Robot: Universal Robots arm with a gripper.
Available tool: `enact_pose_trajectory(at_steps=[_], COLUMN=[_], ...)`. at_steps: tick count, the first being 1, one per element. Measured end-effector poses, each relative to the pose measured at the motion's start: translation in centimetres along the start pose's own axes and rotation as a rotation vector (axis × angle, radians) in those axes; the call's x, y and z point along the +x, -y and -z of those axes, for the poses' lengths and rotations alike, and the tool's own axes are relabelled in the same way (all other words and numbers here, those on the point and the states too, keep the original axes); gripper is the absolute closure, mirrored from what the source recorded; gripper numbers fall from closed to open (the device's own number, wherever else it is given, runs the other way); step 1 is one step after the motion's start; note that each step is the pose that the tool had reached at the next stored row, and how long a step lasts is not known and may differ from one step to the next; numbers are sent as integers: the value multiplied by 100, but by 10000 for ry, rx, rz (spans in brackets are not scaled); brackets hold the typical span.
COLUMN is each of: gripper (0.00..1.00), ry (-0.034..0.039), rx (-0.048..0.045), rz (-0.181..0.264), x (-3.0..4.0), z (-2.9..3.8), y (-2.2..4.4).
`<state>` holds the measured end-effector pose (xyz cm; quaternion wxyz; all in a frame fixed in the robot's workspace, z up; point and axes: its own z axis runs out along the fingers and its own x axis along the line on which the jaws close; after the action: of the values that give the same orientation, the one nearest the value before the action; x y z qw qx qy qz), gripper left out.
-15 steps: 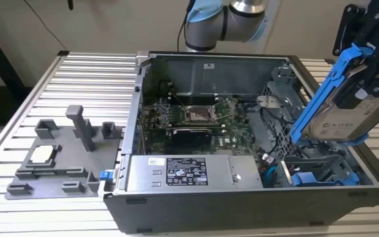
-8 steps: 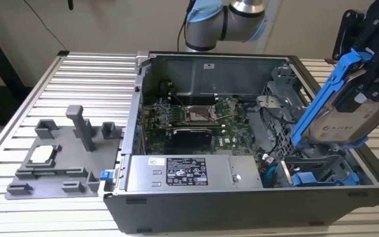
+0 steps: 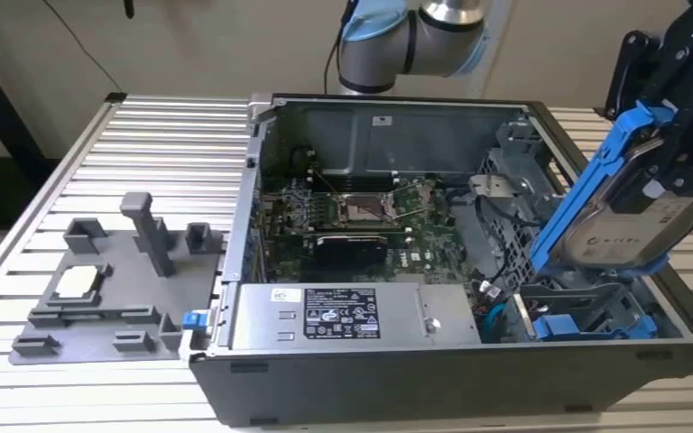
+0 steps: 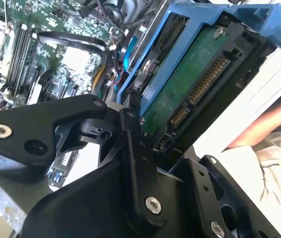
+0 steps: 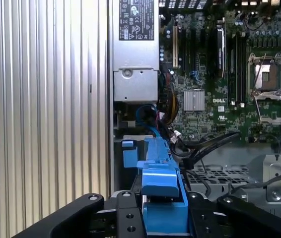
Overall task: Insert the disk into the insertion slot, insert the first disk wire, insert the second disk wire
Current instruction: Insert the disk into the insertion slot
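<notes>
The gripper (image 3: 674,162) is clamped on the disk (image 3: 630,207), holding it tilted above the slot (image 3: 576,298) at the exterior view's right of the open case (image 3: 443,379) and not yet in it. In the second wrist view the disk's (image 4: 195,84) bare green board and connector pins face out. It looks stiff and dense for its size, with smooth metal faces that could slip. Best gripped across the blue frame's long edges, as the first wrist view shows the disk (image 5: 160,198) held now, well off the fragile board and pins
</notes>
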<state>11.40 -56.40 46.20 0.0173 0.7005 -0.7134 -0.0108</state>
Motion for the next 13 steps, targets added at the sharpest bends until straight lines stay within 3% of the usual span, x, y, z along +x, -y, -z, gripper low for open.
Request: enact_pose_trajectory(at_steps=[13], gripper=[67], ry=[1], rx=[0], rz=[9], x=[1], z=[-92], y=[12])
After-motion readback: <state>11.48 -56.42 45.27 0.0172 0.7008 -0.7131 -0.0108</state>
